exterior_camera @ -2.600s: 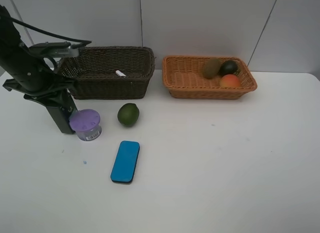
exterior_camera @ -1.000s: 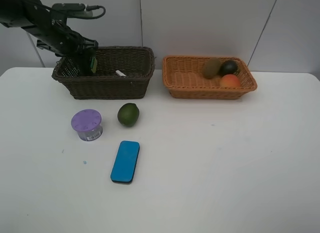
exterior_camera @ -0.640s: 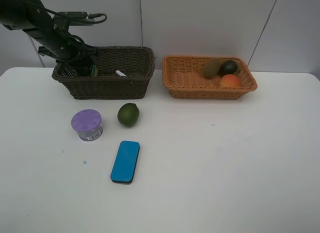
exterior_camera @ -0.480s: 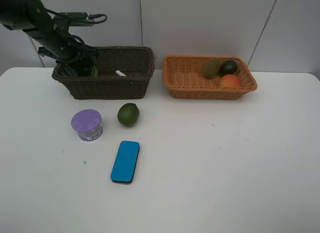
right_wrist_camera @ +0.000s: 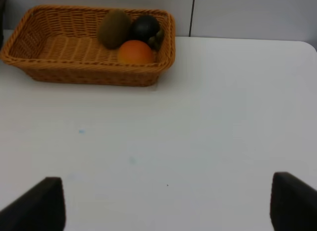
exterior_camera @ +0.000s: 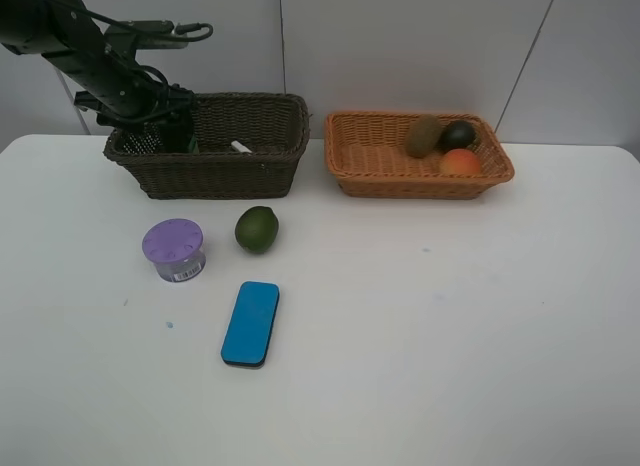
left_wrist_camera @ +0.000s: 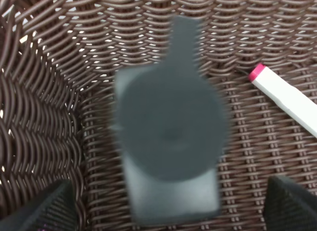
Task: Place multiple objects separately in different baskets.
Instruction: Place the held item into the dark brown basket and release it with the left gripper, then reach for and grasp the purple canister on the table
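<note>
My left gripper (exterior_camera: pixel 168 126) (left_wrist_camera: pixel 171 206) hangs open over the left end of the dark brown basket (exterior_camera: pixel 220 174). The dark green pump bottle (left_wrist_camera: pixel 168 137) sits blurred between the spread fingers, free of both, above the basket floor. A white-pink marker (left_wrist_camera: pixel 285 99) (exterior_camera: pixel 241 146) lies beside it in the basket. The light orange basket (exterior_camera: pixel 420 183) holds the kiwi (exterior_camera: pixel 423 135), mangosteen (exterior_camera: pixel 458 135) and peach (exterior_camera: pixel 460 162). On the table lie the lime (exterior_camera: pixel 256 229), the purple-lidded tub (exterior_camera: pixel 173 248) and the blue eraser (exterior_camera: pixel 250 322). My right gripper (right_wrist_camera: pixel 168 206) is open, holding nothing, and faces the orange basket (right_wrist_camera: pixel 89 75).
The white table (exterior_camera: pixel 450 316) ends at a grey panelled wall (exterior_camera: pixel 400 46) behind both baskets. The dark basket's woven walls (left_wrist_camera: pixel 34 117) rise close around the left fingers.
The left gripper dipped into the dark basket's left end with the pump bottle, then opened and let it go. Nothing else has moved.
</note>
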Robot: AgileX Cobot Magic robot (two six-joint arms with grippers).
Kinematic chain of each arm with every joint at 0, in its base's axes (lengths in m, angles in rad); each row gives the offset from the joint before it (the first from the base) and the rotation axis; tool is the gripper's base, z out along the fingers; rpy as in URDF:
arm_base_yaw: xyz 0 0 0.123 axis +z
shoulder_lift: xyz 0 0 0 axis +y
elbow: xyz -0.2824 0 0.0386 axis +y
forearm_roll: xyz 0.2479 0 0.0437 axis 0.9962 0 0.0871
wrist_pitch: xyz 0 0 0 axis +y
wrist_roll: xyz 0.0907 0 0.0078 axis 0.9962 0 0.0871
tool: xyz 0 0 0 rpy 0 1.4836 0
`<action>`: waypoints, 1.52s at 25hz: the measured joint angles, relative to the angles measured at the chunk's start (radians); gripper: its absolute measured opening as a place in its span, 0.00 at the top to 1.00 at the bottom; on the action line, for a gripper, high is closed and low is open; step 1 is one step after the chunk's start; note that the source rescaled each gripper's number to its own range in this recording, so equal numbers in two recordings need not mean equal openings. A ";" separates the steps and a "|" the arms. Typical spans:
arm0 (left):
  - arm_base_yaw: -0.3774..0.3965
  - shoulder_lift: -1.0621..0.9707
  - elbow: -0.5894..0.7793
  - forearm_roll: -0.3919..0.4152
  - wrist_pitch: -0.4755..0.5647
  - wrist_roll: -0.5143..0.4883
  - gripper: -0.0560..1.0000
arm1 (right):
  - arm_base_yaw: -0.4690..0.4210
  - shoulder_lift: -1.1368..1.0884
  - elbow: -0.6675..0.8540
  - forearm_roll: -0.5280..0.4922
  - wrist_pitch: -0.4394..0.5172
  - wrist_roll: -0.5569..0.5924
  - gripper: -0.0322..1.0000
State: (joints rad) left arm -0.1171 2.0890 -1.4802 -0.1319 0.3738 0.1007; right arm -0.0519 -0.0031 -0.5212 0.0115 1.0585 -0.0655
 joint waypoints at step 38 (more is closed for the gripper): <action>-0.130 -0.420 0.618 -0.170 -0.015 0.184 0.00 | 0.000 0.000 0.000 0.000 0.000 0.000 0.00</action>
State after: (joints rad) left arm -0.2470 1.6690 -0.8617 -0.3022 0.3584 0.2845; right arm -0.0519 -0.0031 -0.5212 0.0115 1.0585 -0.0655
